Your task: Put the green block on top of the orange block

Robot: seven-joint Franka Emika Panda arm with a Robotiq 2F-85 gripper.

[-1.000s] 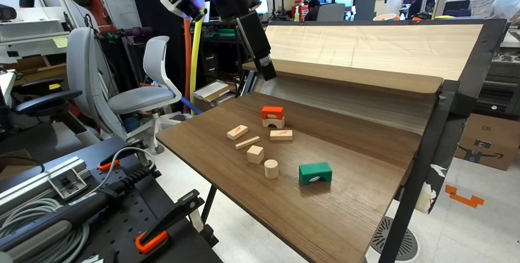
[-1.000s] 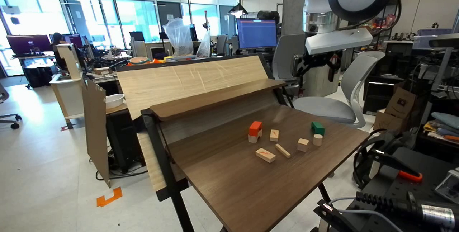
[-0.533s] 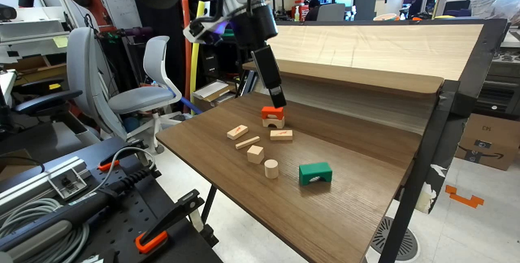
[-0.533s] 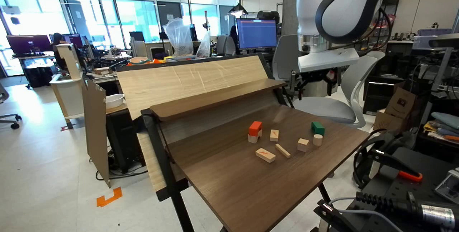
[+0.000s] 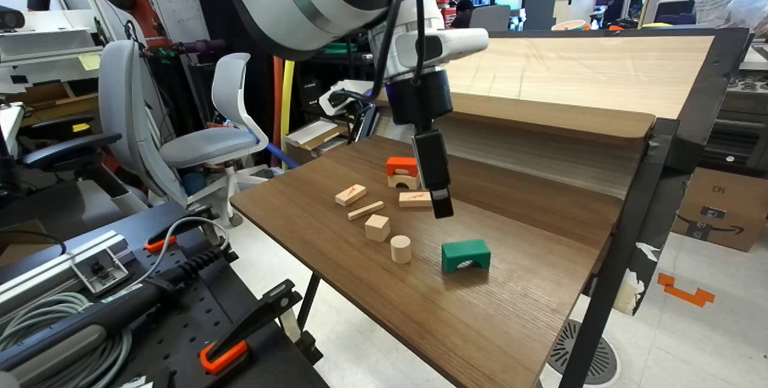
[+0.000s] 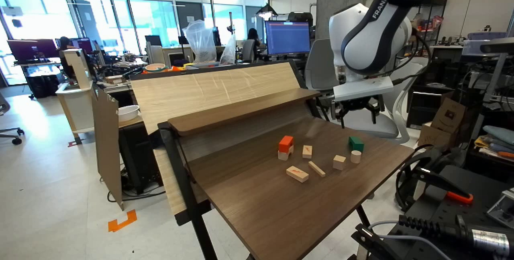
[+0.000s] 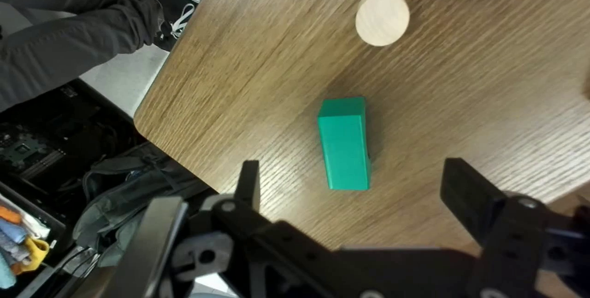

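Green block (image 7: 345, 150) is supported by the brown tabletop (image 5: 510, 316), its arched cutout turned downward, near the wooden cylinder (image 5: 401, 250). Above the green block, and apart from it, the gripper (image 7: 354, 176) is positioned, unclenched, with jaws spread wide. Farther off, in both exterior views, the orange block (image 5: 402, 165) is stacked on an arched tan block (image 5: 403, 180). About the same tabletop, a wooden cube (image 5: 377, 228), a thin stick (image 5: 365, 210) and two flat tan pieces (image 6: 297, 173) are scattered.
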